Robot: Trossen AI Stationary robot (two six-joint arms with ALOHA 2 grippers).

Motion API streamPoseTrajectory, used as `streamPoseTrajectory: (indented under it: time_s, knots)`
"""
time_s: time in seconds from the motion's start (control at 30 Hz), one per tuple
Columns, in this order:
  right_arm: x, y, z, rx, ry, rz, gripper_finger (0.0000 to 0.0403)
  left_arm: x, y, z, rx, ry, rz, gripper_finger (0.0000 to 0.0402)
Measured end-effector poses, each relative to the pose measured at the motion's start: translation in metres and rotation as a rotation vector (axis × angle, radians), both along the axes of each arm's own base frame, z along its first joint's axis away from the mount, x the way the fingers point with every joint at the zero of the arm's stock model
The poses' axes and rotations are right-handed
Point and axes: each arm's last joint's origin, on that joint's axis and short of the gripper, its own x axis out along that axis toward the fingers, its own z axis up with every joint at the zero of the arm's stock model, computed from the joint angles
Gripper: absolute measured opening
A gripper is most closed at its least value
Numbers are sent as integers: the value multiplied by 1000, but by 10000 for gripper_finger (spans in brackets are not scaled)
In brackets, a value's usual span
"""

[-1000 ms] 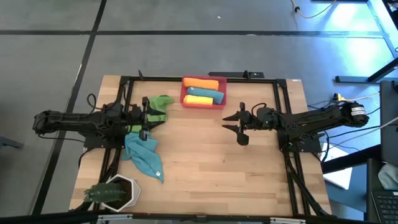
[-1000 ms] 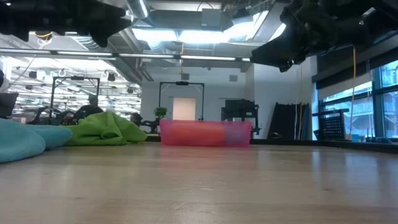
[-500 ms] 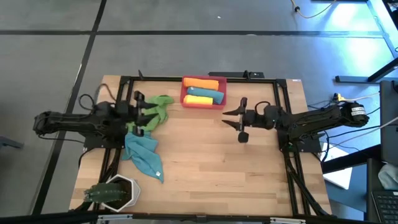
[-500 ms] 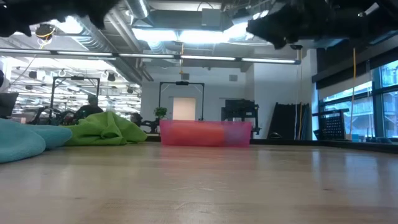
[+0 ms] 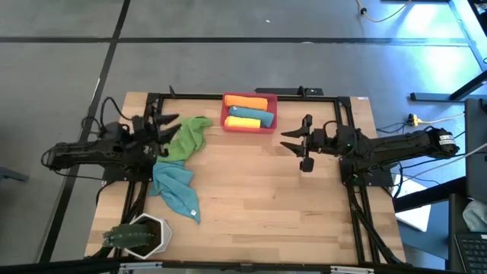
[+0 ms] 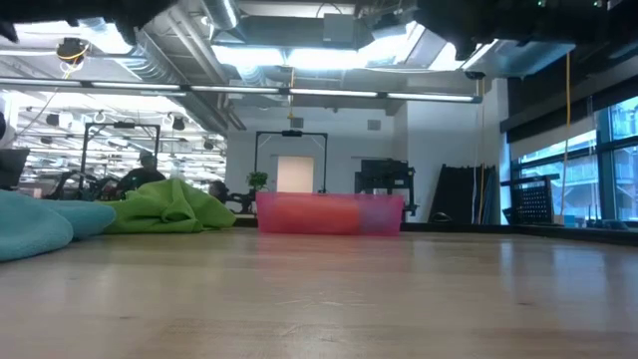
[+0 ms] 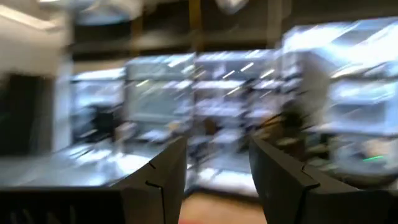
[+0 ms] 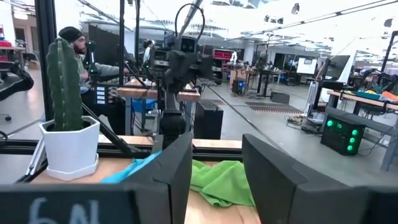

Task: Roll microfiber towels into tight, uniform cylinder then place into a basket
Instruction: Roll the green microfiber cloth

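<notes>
The red-pink basket (image 5: 249, 122) stands at the table's far middle and holds rolled orange (image 5: 247, 100), yellow (image 5: 237, 122) and teal-blue (image 5: 255, 113) towels. A crumpled green towel (image 5: 189, 135) lies on the table left of it. A teal-blue towel (image 5: 176, 190) lies spread nearer the front. My left gripper (image 5: 167, 133) is open and empty, in the air at the green towel's left edge. My right gripper (image 5: 294, 150) is open and empty, in the air right of the basket. The right wrist view shows the green towel (image 8: 217, 180) ahead.
A white hexagonal pot with a green plant (image 5: 138, 236) stands at the front left corner and shows in the right wrist view (image 8: 65, 146). Bare wood (image 5: 266, 198) lies between the arms. A black frame (image 5: 335, 99) runs along the table's edges.
My left gripper has drawn back toward the table's left and far edges, off the green towel, and risen. My right gripper has risen and gone toward the right and far edges. Both stay open. The towels lie where they were.
</notes>
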Motion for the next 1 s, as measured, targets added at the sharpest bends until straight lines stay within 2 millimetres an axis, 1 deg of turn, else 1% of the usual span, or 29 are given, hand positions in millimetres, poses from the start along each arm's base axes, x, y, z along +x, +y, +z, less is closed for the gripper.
streamPoseTrajectory:
  time_s: [0.07, 0.1, 0.2, 0.27, 0.4, 0.6, 1.0]
  knots:
    - [0, 0, 0, 0, 2, 0, 142, -5, 1, 10, -30, 66, 67, 160]
    - [0, 0, 0, 0, 6, 0, 142, -8, 1, 15, -43, 98, 68, 160]
    - [-1, 0, -3, 1, 39, 0, 142, -15, -1, 26, -63, 175, 0, 160]
    - [-5, 0, -2, -11, 53, -1, 142, -18, -3, 29, -66, 225, -42, 160]
    - [-17, 1, 5, -19, 46, -3, 142, -24, -3, 36, -62, 223, -42, 160]
    - [-29, 1, 12, -22, 24, -3, 142, -24, -3, 37, -60, 217, -42, 160]
    - [-28, 1, 10, -22, 43, -3, 143, -24, -3, 37, -60, 219, -43, 160]
